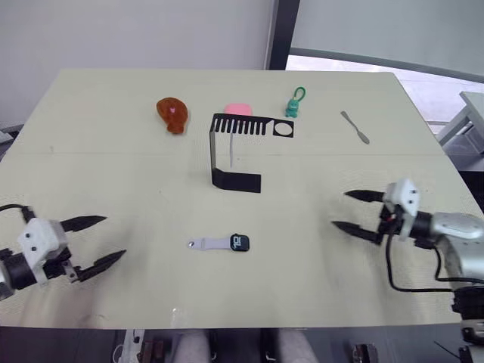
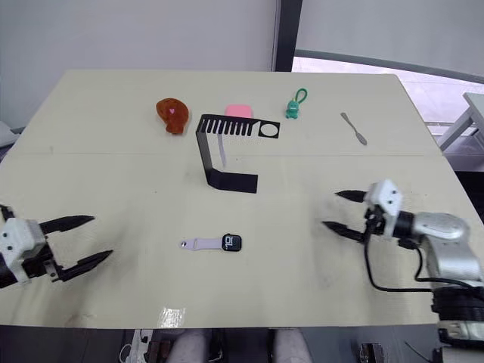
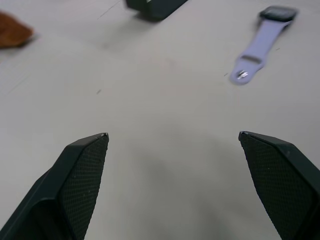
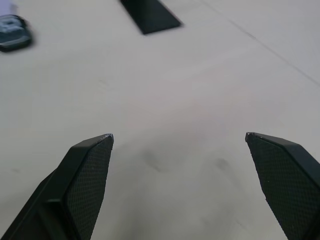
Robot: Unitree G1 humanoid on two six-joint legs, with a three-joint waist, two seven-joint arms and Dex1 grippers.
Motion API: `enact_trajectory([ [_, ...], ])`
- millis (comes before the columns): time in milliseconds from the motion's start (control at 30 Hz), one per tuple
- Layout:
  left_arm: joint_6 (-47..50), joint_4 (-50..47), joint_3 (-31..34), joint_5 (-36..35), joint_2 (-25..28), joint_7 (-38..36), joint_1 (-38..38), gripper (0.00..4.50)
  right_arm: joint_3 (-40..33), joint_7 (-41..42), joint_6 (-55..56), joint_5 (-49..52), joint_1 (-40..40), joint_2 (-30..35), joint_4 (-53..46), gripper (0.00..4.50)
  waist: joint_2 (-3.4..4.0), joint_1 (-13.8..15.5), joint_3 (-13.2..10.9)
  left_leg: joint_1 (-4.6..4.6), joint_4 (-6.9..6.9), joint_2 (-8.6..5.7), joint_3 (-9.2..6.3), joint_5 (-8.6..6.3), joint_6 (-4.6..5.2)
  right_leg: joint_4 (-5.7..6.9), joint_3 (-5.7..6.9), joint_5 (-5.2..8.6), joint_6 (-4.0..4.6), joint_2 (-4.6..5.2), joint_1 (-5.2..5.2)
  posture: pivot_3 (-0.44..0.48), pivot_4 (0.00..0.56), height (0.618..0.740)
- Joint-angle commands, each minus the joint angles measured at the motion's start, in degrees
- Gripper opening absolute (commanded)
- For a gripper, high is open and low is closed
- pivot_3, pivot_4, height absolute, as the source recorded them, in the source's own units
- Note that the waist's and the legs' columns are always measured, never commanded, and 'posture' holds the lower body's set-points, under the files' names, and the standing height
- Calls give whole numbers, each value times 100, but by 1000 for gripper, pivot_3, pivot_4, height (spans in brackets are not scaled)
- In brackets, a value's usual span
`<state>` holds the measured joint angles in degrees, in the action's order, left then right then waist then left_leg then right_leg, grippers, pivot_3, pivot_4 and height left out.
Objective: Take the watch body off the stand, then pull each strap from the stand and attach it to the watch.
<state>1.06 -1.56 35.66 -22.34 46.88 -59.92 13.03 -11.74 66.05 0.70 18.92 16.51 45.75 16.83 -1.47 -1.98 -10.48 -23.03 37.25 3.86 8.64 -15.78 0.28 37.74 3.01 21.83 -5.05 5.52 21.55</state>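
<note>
1. Watch body (image 1: 240, 243) lies flat on the table (image 1: 113, 166), already off the stand (image 1: 234, 151), with one lavender strap (image 1: 210, 243) joined on its left side. You can take it as small, light, hard and smooth; pinch it by the case edges, not the screen.
2. A second strap seems to hang as a pale sliver (image 1: 231, 155) under the stand's comb top; too thin to be certain. Expect it limp and floppy, so grip near its free end and draw it clear of the slots.
3. Left gripper (image 1: 104, 243) gapes wide, holding nothing, low over the near-left table.
4. Right gripper (image 1: 346, 212) likewise spread and empty, near-right.
5. Open tabletop on both sides of the watch. Near table edge sits close behind both arms. Brown toy (image 1: 172, 114), pink object (image 1: 237, 110), green keychain (image 1: 294, 103) and metal tool (image 1: 354, 127) sit far back.
</note>
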Motion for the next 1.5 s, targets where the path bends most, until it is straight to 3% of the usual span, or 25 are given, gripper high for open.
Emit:
enact_trajectory([
  [33, -169, 132, 373, -21, -66, 296, 39, 4500, -351, -218, 462, -92, -99, 144, 338, 4482, 0, -8, 0, 1, 0, 1, 0, 0, 0, 1, 0, 0, 0, 0, -1, 0, 150, 740],
  [367, -46, -343, 176, -198, -227, 504, 60, 4500, -246, -201, 985, -112, -1, -47, 931, 4482, 0, -56, 0, 3, -2, 2, 1, 2, -3, 5, -1, 0, 0, 0, -2, 0, 150, 740],
  [533, 627, -1529, -136, -733, -690, 1220, -261, 4500, 147, -439, -200, 512, 702, -1041, 228, 4482, 0, -147, 1, 7, -2, 7, 0, 5, -8, 11, -2, 0, 0, -2, -6, 0, 150, 740],
  [667, 1098, -2439, -550, -695, -1141, 2023, -358, 4500, 692, -845, -564, 252, 1175, -1805, -21, 4482, 2, -124, 0, 7, -6, 11, -3, 9, -16, 26, -2, 0, 0, -7, 2, 0, 150, 740],
  [767, 1389, -2966, -948, -580, -1378, 2555, -533, 4500, 1070, -1198, -543, -96, 1665, -2328, 252, 3300, 1, -120, 0, 3, -3, 8, -5, 8, -15, 31, -2, 0, 0, -5, -1, 0, 150, 740],
  [967, 1833, -3582, -1876, -155, -1691, 3349, -939, 4500, 1641, -1392, -78, -729, 2432, -2982, 1242, 312, 1, -88, 1, 0, 6, -1, -9, 8, -12, 30, -1, 0, 0, -2, -1, 0, 150, 740],
  [1000, 1924, -3689, -2084, -57, -1777, 3499, -1001, 4500, 1691, -1428, -13, -795, 2522, -3067, 1388, 53, 0, -92, 1, -1, 6, -2, -10, 7, -10, 31, -1, -1, 0, -1, -4, 0, 150, 740],
  [1167, 2263, -3916, -2867, 236, -2262, 4037, -1084, 4500, 1754, -1725, 154, -1067, 2929, -3410, 2133, 53, 1, -129, 1, -3, 6, 0, -9, 7, -10, 39, -2, -1, -1, -4, -1, 0, 150, 740],
  [1500, 2494, -3617, -3607, 887, -2743, 4597, -1738, 4500, 1664, -2030, 765, -1376, 3380, -3522, 3432, 53, 1, -115, 1, -3, 7, 2, -9, 11, -16, 44, -2, 0, -1, -8, 0, 0, 150, 740],
])
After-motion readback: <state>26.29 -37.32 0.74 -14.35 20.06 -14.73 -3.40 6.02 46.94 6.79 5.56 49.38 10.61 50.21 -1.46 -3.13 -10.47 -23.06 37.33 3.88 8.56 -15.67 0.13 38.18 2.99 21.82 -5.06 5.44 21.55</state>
